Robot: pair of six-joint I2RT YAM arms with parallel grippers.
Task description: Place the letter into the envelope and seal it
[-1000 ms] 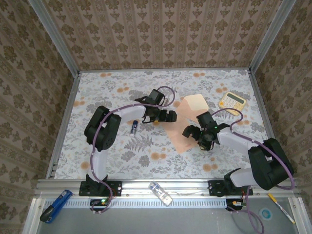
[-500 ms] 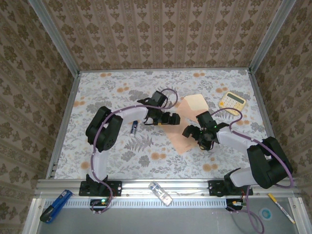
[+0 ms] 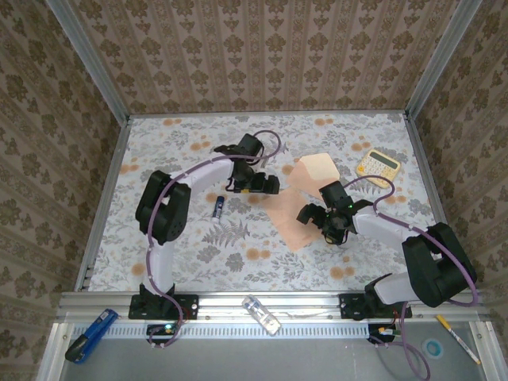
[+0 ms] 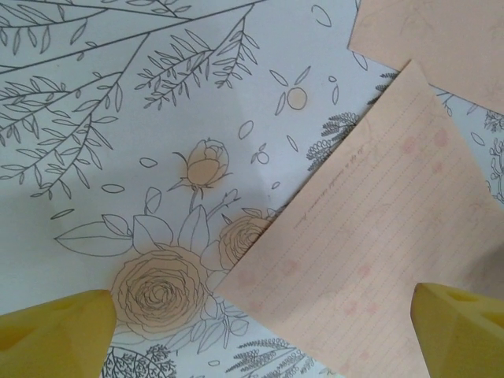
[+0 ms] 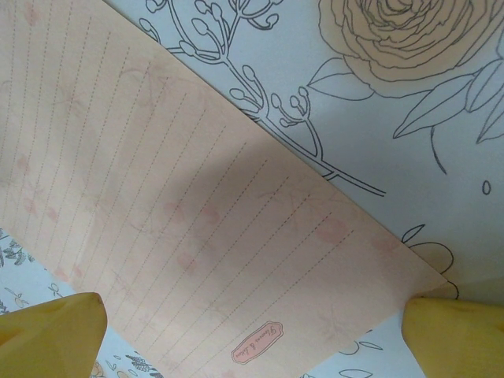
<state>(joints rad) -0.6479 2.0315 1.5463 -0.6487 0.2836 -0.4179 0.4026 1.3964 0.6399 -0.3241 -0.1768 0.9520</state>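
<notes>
left gripper [image 3: 267,185] has pulled back. half a second ago it was reaching out over the far-left part of the letter [image 3: 287,226]; now it sits a little further left and far, hovering by that corner. its jaws are spread wide with nothing between them. in the left wrist view one yellow fingertip [image 4: 55,331] hangs over the flowered table cover [image 3: 198,254] and the other over the lined sheet, with the letter's corner in the gap.

right gripper [image 3: 313,218] hasn't budged across the last second. it hangs over the right side of the letter, jaws fully apart and holding nothing. from the right wrist, the dotted lines and a small pink label [image 5: 256,344] on the paper sit right between its fingers.

the letter lies flat on the table at centre, angled, in the same spot as a second ago. the envelope [image 3: 317,168] is just beyond it, far and to the right, and it also looks unmoved. its edge peeks into the top right of the left wrist view, close beside the sheet's pointed corner.

off to the side, a yellow calculator [image 3: 377,165] lies far right and a small blue tube [image 3: 218,206] sits left of the letter. both are where they were.
</notes>
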